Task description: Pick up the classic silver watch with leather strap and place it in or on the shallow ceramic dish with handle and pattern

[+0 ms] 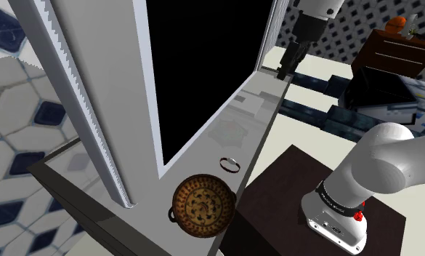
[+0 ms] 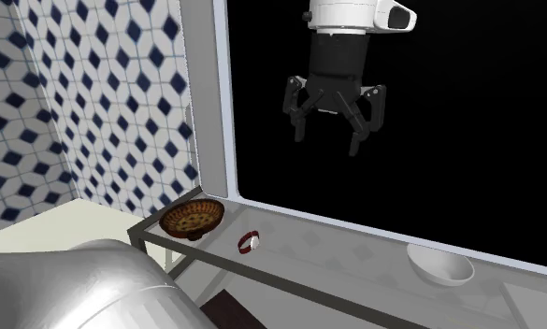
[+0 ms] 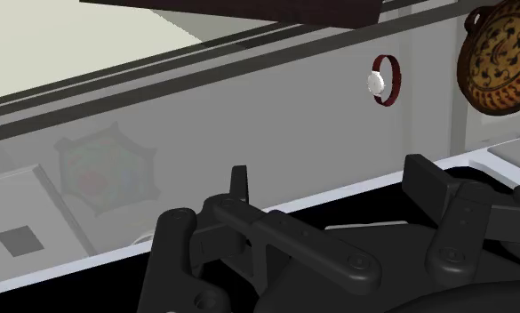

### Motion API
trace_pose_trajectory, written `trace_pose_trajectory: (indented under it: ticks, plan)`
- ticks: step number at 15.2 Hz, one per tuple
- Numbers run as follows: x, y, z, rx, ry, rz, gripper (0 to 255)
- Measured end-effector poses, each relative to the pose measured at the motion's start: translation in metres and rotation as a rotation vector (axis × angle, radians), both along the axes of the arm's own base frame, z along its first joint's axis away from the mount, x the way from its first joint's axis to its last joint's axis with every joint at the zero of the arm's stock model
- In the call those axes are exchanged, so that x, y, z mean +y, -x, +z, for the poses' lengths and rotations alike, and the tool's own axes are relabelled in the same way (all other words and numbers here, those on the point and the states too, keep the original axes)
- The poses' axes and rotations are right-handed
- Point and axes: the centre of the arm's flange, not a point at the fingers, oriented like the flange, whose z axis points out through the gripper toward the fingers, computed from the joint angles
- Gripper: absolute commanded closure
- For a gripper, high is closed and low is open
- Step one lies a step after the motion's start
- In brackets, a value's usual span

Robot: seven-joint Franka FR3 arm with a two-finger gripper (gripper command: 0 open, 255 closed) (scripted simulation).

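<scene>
- The tiled wall [image 2: 93, 93] carries a white pattern set with dark blue diamonds. Beside it stands a white window frame [image 2: 220, 103] around a pure black area [image 2: 467, 159].
- The tabletop [image 2: 355, 248] is a long, narrow, glossy grey ledge running along the foot of that frame. It faintly mirrors what is above it, and a pale cream floor lies below.
- The white arm [image 1: 378, 160] rises from a dark brown stand [image 1: 276, 196] at the shoulder view's lower right.
- The claw [image 2: 335, 121] is black and hangs high over the tabletop against the black area. Its fingers [image 2: 360, 126] are spread apart with nothing between them.
- The dish [image 2: 193, 218] is round, shallow and brown, with a speckled tan pattern inside and a small dark handle on its rim. It sits at the tabletop's end nearest the tiled wall.
- A plain white bowl [image 2: 439, 264] rests on the tabletop, well apart from the dish.
- The watch [image 2: 249, 243] has a dark red strap closed into a loop and a small round pale face.
  - It lies on the tabletop between dish and bowl, near the dish but not touching it.
  - It is well below the claw and off toward the second exterior view's left.
  - In the wrist view it sits far beyond the fingertips, apart from them.
</scene>
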Motion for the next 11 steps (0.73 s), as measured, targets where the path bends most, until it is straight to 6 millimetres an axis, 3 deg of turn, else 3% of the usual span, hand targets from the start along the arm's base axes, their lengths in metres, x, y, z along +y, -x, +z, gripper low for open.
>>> trace_pose_trajectory:
  ticks: [4, 11]
  plan:
    - [0.018, -0.001, -0.019, 0.014, 0.001, -0.003, 0]
    - [0.068, -0.005, -0.092, 0.059, 0.003, -0.012, 0]
